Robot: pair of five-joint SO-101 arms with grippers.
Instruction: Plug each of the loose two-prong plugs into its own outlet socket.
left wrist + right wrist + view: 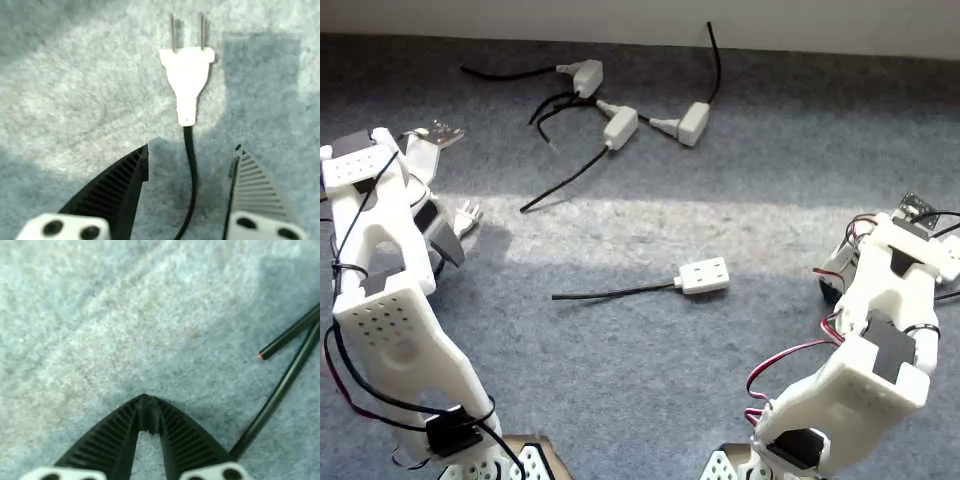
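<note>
A loose white two-prong plug [187, 80] lies on the grey carpet, prongs pointing away from my left gripper [190, 155]. That gripper is open just behind it, and the plug's black cable [190, 165] runs between the fingers without touching them. From above, the same plug [469, 216] lies beside the left arm. A single white outlet socket [705, 275] with a black lead rests mid-carpet. My right gripper [146, 401] is shut on nothing, low over bare carpet at the right.
At the back lie three more white socket blocks [588, 76] [620, 126] [693, 123] with tangled black leads, all three with plugs in them. Two thin black cables [280, 390] run close beside the right gripper. Open carpet [620, 380] lies between the arms.
</note>
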